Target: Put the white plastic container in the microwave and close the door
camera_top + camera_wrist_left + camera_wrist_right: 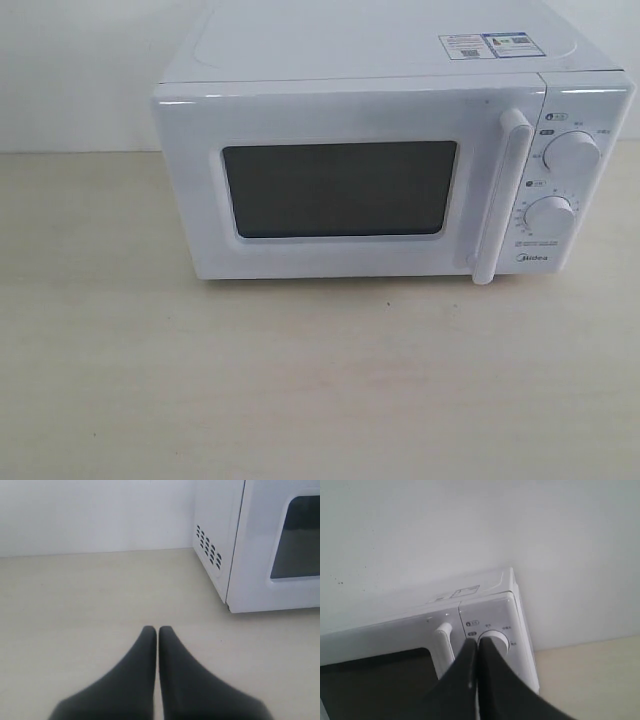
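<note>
Upper centre of the exterior frame, the microwave (380,60) stands on the table (300,390), door (340,190) shut. "Midea" logo (538,263) sits lower right, under two dials (572,155); the top label (485,45) is unreadable. Open tabletop spans the lower half. Left gripper (158,629) and right gripper (477,642) are both pressed together.

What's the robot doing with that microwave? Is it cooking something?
Nothing is being handled right now. The microwave sits on the table with its door shut. The left claw is closed and empty, low over the table beside the microwave. The right claw is closed and empty too, pointing at the front near the handle and the top dial. The white plastic container does not show in any view.
</note>
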`<state>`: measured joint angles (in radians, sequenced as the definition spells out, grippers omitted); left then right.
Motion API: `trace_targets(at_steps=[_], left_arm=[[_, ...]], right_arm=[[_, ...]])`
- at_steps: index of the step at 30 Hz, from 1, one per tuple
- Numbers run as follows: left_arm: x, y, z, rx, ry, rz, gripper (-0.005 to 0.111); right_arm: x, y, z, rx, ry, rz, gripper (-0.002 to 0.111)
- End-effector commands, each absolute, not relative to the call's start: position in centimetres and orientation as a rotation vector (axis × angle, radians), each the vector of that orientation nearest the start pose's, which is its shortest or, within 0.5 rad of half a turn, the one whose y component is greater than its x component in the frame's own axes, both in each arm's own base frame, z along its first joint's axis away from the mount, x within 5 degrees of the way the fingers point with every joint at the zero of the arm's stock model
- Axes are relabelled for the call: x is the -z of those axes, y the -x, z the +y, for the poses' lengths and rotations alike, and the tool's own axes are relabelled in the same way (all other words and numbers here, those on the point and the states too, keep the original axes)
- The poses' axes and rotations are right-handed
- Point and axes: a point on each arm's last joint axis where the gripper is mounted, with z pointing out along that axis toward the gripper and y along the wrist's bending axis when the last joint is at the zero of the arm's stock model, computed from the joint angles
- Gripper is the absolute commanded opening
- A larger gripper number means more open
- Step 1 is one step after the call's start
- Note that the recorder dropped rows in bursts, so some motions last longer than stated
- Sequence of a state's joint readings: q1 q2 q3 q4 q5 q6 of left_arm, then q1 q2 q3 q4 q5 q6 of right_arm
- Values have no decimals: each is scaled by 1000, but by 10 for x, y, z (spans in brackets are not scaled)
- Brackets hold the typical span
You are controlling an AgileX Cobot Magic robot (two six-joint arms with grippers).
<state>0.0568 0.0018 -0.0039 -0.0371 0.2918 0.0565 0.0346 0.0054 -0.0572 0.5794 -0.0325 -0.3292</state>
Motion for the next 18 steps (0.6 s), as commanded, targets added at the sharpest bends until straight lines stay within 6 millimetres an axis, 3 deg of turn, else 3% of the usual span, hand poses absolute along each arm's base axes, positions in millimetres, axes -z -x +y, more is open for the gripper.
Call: trace_targets(at_steps=[1,6,18], left_arm=[[-187,-55,2,-48,30,1776,4],[-187,-55,2,-48,30,1776,4],[-187,-55,2,-48,30,1776,4]], right_arm=[[-219,-55,0,-245,-194,1443,0],[-212,-56,2,-294,-216,1487,0],[-188,-54,8,-129,23,1761,0]])
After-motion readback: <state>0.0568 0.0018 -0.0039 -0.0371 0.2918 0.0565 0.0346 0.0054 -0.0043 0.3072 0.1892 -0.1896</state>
